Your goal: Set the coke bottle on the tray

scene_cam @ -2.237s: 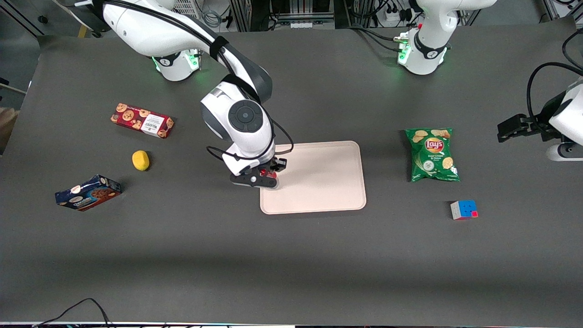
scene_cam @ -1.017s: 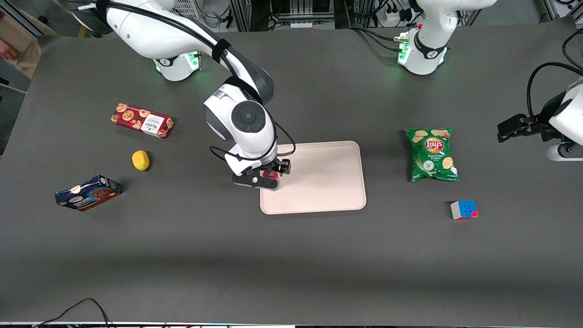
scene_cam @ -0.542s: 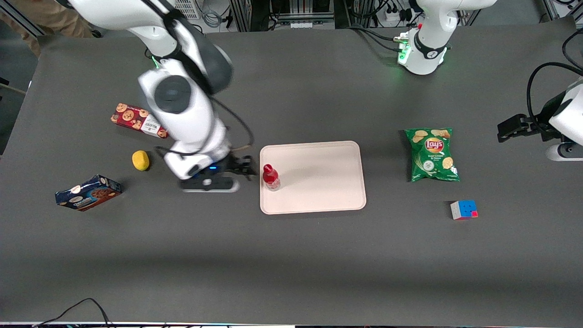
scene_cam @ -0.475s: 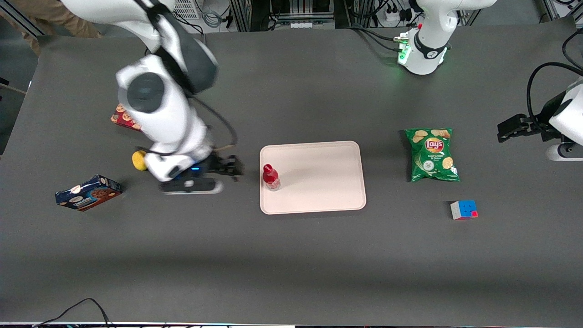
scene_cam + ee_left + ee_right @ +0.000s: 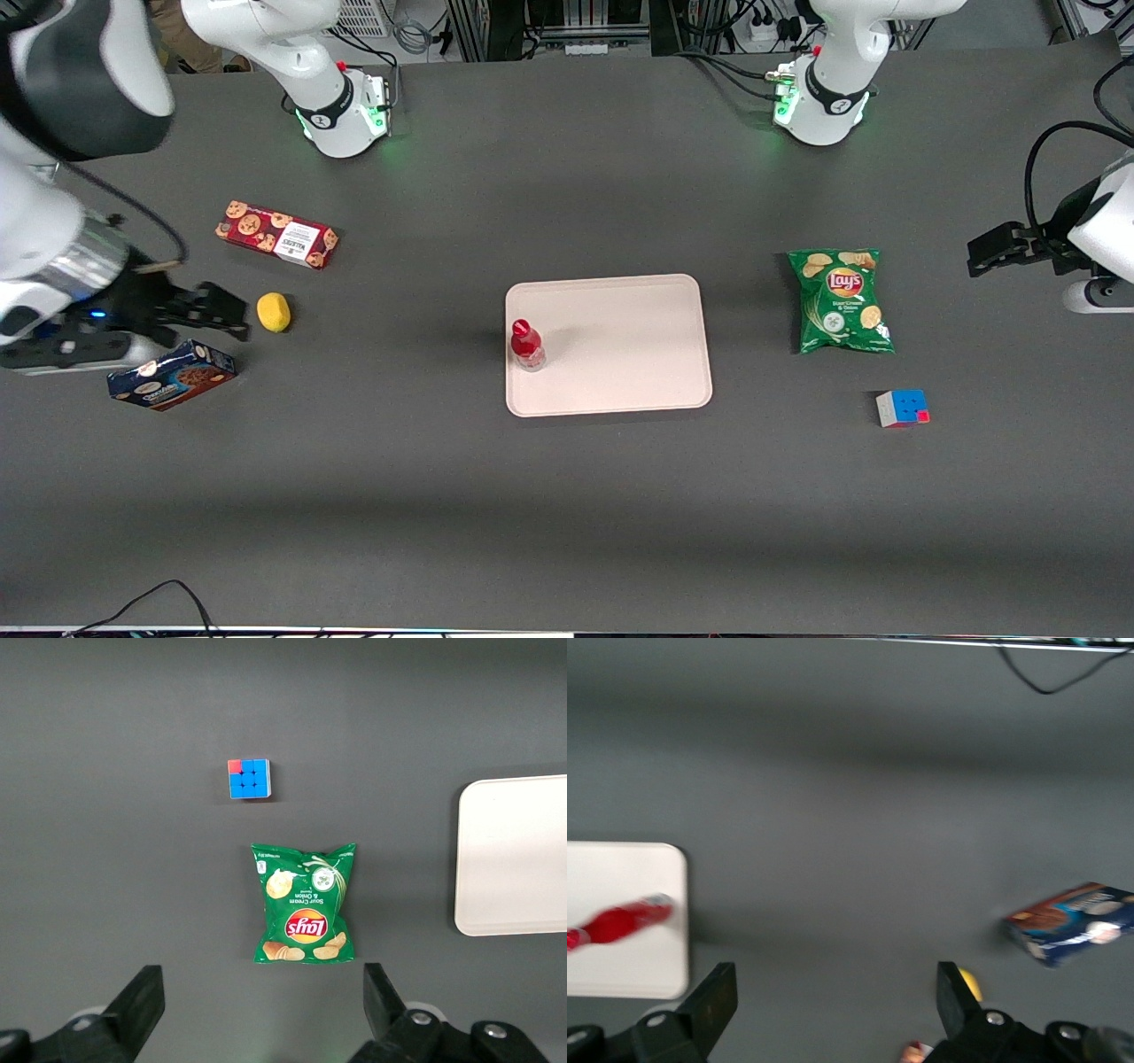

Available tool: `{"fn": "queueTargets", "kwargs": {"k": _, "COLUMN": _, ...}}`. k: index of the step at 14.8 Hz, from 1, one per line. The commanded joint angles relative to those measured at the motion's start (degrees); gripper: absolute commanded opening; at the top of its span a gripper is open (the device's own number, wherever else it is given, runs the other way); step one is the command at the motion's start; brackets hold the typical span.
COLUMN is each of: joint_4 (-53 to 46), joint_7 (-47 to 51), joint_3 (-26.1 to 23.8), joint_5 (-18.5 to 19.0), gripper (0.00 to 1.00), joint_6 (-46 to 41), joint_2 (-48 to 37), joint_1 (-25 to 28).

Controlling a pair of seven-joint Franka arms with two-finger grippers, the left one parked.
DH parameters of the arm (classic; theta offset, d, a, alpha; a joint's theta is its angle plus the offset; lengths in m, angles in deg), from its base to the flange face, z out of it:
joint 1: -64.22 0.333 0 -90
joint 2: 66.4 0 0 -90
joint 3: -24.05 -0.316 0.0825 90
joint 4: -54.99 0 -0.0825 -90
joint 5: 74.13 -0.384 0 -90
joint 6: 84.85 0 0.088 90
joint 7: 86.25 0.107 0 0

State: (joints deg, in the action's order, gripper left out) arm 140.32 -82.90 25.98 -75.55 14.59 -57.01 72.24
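The coke bottle [image 5: 527,344], small and red with a red cap, stands upright on the pale pinkish-beige tray [image 5: 620,346], close to the tray edge nearest the working arm's end. My gripper [image 5: 221,312] is open and empty. It hangs above the table far toward the working arm's end, well apart from the bottle, between the yellow lump and the blue box. The right wrist view shows the bottle [image 5: 616,923] on the tray [image 5: 620,895] and the open gripper [image 5: 833,997] with nothing between its fingers. The left wrist view shows part of the tray [image 5: 518,859].
Near the gripper are a yellow lemon-like lump [image 5: 274,312], a blue cookie box [image 5: 173,374] and a red cookie box [image 5: 276,234]. A green Lay's bag [image 5: 840,299] and a colour cube [image 5: 902,408] lie toward the parked arm's end.
My gripper let go of the bottle on the tray, opened, and swung far away toward the working arm's end of the table. The bottle stays standing.
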Motion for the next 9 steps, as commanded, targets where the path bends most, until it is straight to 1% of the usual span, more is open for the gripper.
{"fn": "queueTargets", "kwargs": {"k": 1, "joint_4": 1.9, "joint_7": -6.4, "joint_3": 6.1, "joint_5": -1.4, "gripper": 1.0, "joint_6": -2.7, "joint_2": -2.3, "joint_1": 1.0}}
{"fn": "queueTargets", "kwargs": {"k": 5, "joint_4": 1.9, "joint_7": -6.2, "joint_3": 7.8, "joint_5": -1.3, "gripper": 1.0, "joint_6": -4.2, "joint_2": -2.2, "joint_1": 0.8}}
{"fn": "queueTargets", "kwargs": {"k": 9, "joint_4": 1.9, "joint_7": -6.4, "joint_3": 8.3, "joint_5": -1.3, "gripper": 1.0, "joint_6": -6.0, "joint_2": -2.3, "joint_1": 0.5}}
